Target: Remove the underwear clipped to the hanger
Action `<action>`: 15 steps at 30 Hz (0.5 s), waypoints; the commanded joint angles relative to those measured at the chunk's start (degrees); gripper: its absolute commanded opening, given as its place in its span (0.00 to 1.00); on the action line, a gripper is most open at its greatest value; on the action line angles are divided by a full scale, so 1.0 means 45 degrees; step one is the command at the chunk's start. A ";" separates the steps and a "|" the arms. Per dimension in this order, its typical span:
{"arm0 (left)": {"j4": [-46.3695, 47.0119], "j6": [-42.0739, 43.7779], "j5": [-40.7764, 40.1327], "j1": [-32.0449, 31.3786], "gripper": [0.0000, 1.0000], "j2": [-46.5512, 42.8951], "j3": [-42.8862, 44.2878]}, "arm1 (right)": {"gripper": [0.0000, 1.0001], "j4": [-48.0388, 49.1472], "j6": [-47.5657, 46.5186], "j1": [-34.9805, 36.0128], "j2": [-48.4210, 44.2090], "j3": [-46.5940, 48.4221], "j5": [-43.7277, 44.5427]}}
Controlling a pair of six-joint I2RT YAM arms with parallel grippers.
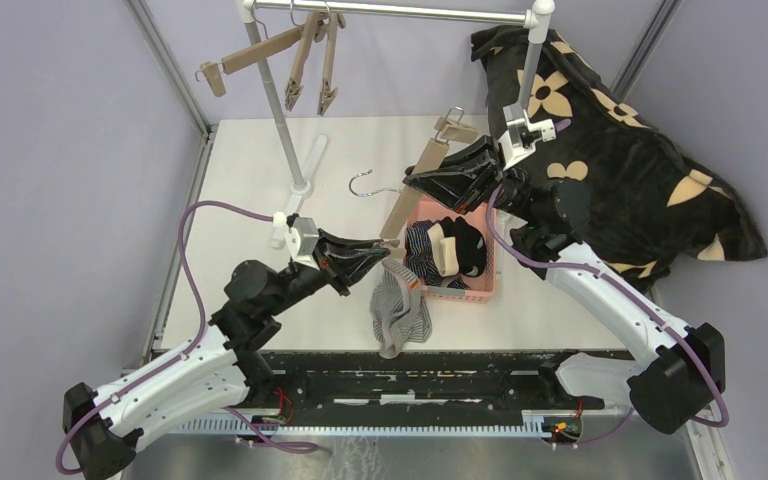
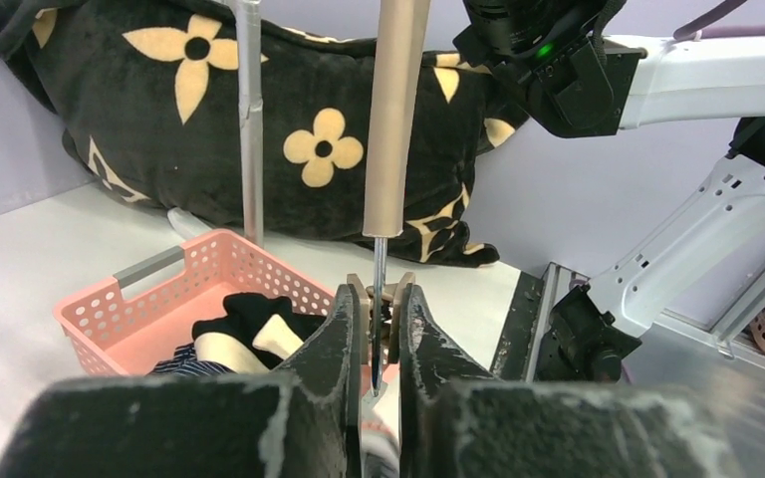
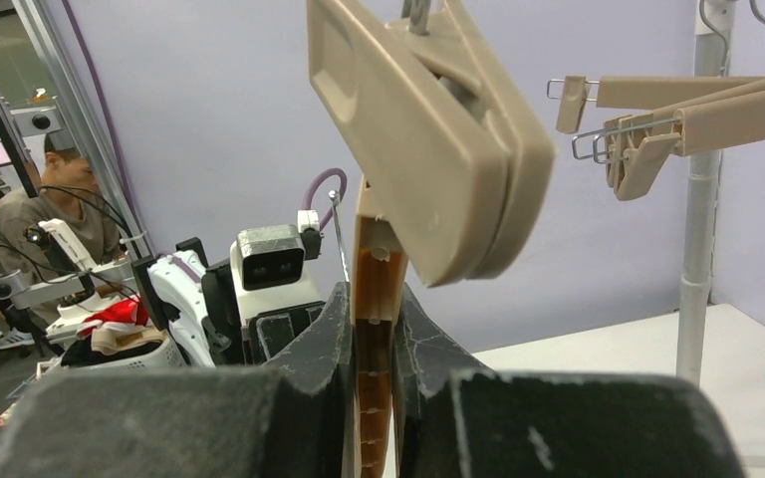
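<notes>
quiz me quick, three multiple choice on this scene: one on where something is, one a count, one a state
1. Where is the navy striped pair?
A. hanging from a clip
B. in the pink basket
C. on the floor

2. How many hangers hang on the rail?
A. one
B. five
C. three

3. The left gripper is:
A. shut on the lower clip of the held hanger
B. wide open
C. out of view

Answers:
1. B, it lies inside the basket beside the black pair.
2. C, three tan hangers hook over the rail in the top view.
3. A, the left wrist view shows its fingers pinched on the clip.
</notes>
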 commanded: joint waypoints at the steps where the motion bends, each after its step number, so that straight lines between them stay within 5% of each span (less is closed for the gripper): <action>1: 0.0190 0.0420 -0.0703 0.0043 0.26 -0.0139 0.0589 | 0.01 0.0511 -0.0360 -0.0009 -0.0167 0.0119 0.0397; 4: -0.0141 0.0524 -0.1013 0.0046 0.55 -0.0282 0.0845 | 0.01 0.0588 -0.0320 -0.0020 -0.0117 0.0119 0.0387; 15: -0.0524 0.0927 -0.0645 0.0043 0.52 0.0060 0.2105 | 0.01 0.0693 -0.0198 -0.0024 -0.0096 0.0119 0.0310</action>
